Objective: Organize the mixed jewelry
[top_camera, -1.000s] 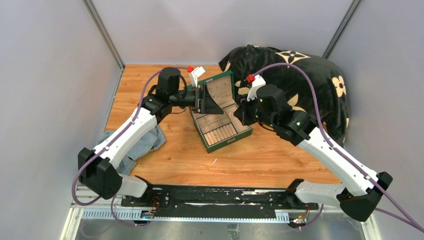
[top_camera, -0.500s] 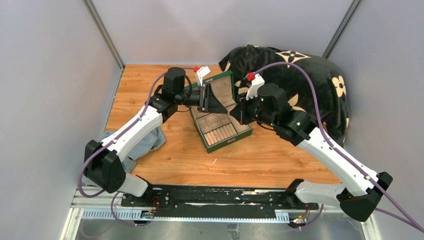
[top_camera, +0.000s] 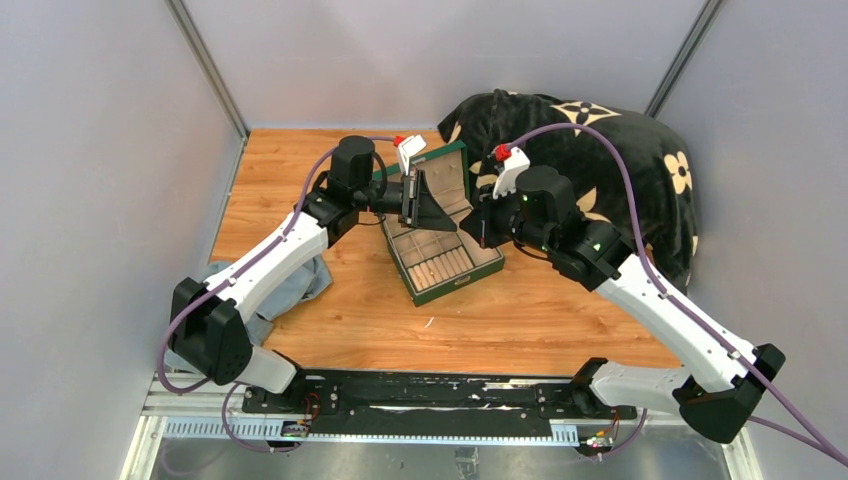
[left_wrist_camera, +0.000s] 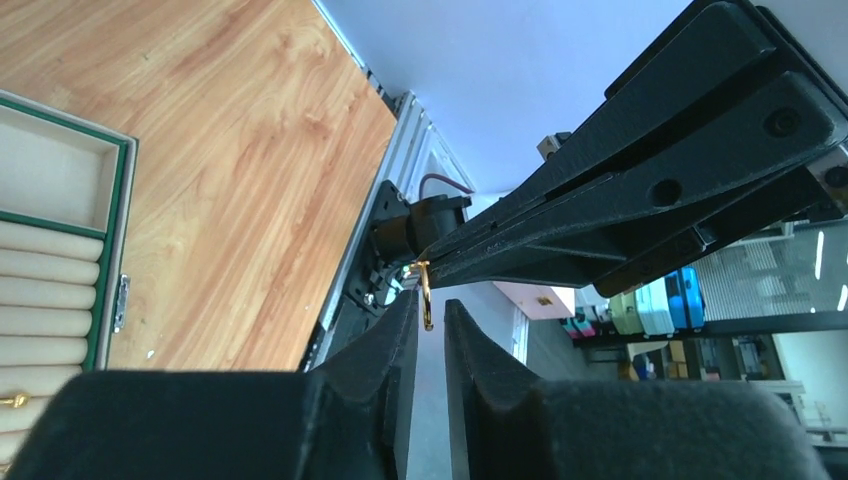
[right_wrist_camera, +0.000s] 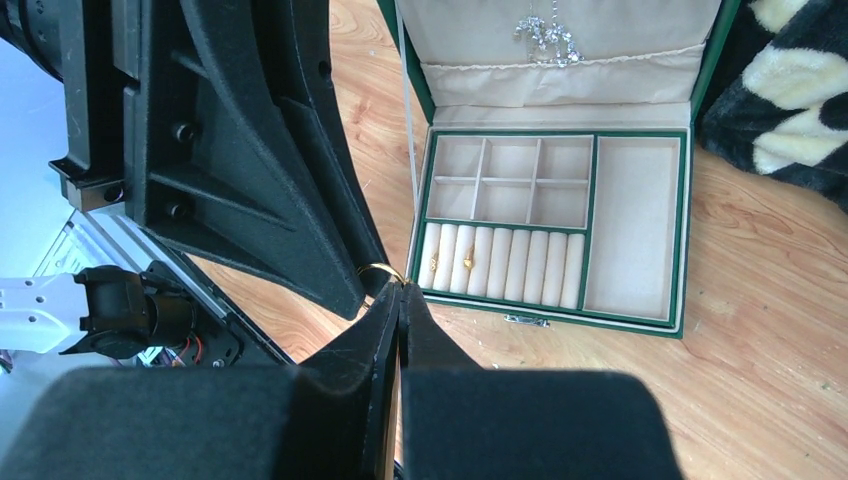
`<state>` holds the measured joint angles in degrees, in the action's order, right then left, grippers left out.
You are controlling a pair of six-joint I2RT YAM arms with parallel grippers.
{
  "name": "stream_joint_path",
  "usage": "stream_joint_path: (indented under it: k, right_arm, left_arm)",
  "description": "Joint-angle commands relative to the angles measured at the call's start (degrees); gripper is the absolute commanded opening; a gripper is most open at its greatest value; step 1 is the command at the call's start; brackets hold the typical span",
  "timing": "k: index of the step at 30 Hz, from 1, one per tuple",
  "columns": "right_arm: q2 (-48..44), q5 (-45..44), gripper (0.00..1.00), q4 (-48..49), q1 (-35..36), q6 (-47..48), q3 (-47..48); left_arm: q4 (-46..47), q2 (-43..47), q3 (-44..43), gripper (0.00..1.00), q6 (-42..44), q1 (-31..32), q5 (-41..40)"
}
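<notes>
**A:** Where is the small gold ring (right_wrist_camera: 380, 270) at this moment?

**B:** It is in the air, at the place where the two arms meet above the open green box (top_camera: 455, 284). The right end effector (right_wrist_camera: 400, 290) is fully closed and pinches the ring at the very tips of its fingers. Most of the ring stands out beyond the tips.

**A:** And the left end effector?

**B:** The left end effector (left_wrist_camera: 432, 305) points toward the right one, almost tip to tip. Its fingers are only a little apart, with a narrow gap between them. In the left wrist view the ring hangs edge-on at the mouth of this gap, very close to one finger. I cannot tell if it touches that finger. The gap is wider than the ring, so the left end effector has hold of nothing.

**A:** What about the other jewelry?

**B:** A silvery cluster (right_wrist_camera: 545, 35) lies on the pale lining of the raised lid, at the far side of the box. Two tiny gold pieces (right_wrist_camera: 435, 262) sit between the ring rolls on the near side of the tray, toward the left end of the row. The small square compartments and the long compartment on the right show only their lining.

**A:** And around the box?

**B:** The box stands on the wooden surface (right_wrist_camera: 780, 300). A black blanket with pale flowers (top_camera: 620, 150) lies at the far right, just behind the box. A bluish cloth (top_camera: 300, 280) lies at the near left, partly under the left arm.
</notes>
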<state>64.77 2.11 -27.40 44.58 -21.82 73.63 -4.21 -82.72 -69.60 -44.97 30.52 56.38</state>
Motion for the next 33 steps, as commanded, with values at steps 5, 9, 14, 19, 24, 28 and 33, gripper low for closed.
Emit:
stream_joint_path:
  k: [5,9,14,19,24,28,33]
  right_arm:
    - [-0.68,0.73,0.0,0.59,-0.83,-0.24,0.74]
    - [-1.68,5.07,0.22,0.72,-3.04,-1.56,1.24]
    - [-4.53,23.24,0.54,7.24,-11.19,-7.91,-1.72]
    - [-7.11,40.7,0.57,20.17,-19.39,-18.47,-8.3]
    - [-8.09,50.12,0.57,38.82,-23.31,-31.45,-16.55]
    - [-7.03,53.93,0.56,41.61,-23.41,-34.23,-17.44]
    - [-5.9,57.38,0.54,44.06,-23.4,-35.65,-18.2]
  left_arm:
    - [-0.42,-0.43,0.87,0.0,0.94,0.41,0.52]
    - [0.51,-0.27,0.45,0.0,1.33,0.37,1.73]
    - [3.36,0.16,0.74,0.0,1.92,0.33,6.65]
    - [8.39,1.06,0.96,0.0,0.7,0.33,10.67]
    - [8.6,1.17,-0.25,0.0,0.96,0.33,12.76]
    - [8.68,1.28,-0.8,0.0,0.92,0.33,12.99]
    - [8.68,1.16,-1.13,0.0,0.75,0.27,12.74]
